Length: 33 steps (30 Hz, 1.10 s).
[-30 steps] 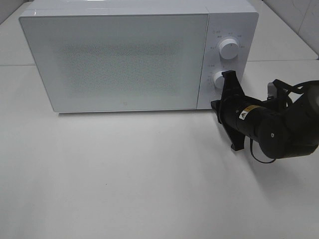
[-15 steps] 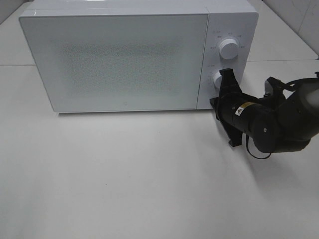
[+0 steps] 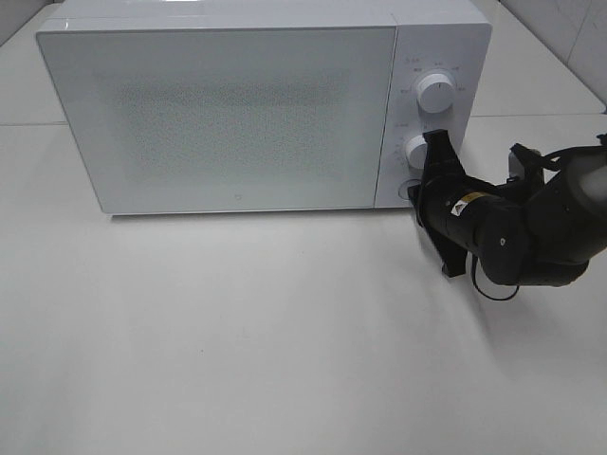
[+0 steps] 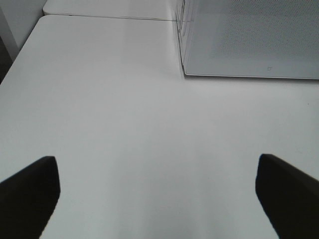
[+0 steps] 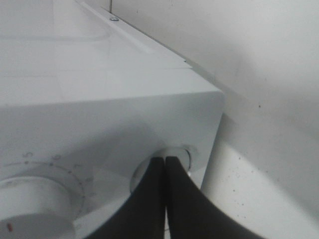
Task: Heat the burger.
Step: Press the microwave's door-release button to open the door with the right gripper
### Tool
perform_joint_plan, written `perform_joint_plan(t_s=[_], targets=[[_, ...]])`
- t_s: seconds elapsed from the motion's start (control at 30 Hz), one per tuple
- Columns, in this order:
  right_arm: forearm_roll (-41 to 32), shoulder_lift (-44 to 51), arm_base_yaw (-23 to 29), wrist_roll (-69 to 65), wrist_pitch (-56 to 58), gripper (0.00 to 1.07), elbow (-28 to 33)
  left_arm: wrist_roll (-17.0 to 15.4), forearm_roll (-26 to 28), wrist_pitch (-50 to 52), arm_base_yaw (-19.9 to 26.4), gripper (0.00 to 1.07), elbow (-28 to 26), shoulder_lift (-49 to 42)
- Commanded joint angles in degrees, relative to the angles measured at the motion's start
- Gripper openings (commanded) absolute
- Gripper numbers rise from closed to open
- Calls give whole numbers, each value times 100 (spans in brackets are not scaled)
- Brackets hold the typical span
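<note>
Burger not showing in any view; white microwave [image 3: 228, 104] sitting with its frosted door [image 3: 223, 114] shut.
Pale counter [image 3: 237, 341] is carrying the microwave at its far side. Right claw [image 5: 165, 160] is reaching in at the control panel, jaws pressed fully together and gripping nothing, tips resting at the round button [image 5: 188, 153] under the lower knob [image 3: 417, 152]; the upper knob [image 3: 435, 92] is sitting clear of it. Left claw [image 4: 155, 160] is hovering over bare counter, jaws spread wide, holding nothing.

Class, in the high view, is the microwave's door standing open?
No, the microwave door lies shut, flush with the control panel.
</note>
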<state>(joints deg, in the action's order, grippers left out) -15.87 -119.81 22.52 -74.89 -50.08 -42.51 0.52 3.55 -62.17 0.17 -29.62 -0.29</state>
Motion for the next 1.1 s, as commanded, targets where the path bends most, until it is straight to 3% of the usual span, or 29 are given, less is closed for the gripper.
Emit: perform_joint_plan(t_s=[0.03,1.1], targets=[[52,23,-23,86,-29,0,-195,-11,-23,80,-34,101,0,-86],[155,23,-23,-11,-625,0,-338,-11,-23,80,-34,101,0,-86]])
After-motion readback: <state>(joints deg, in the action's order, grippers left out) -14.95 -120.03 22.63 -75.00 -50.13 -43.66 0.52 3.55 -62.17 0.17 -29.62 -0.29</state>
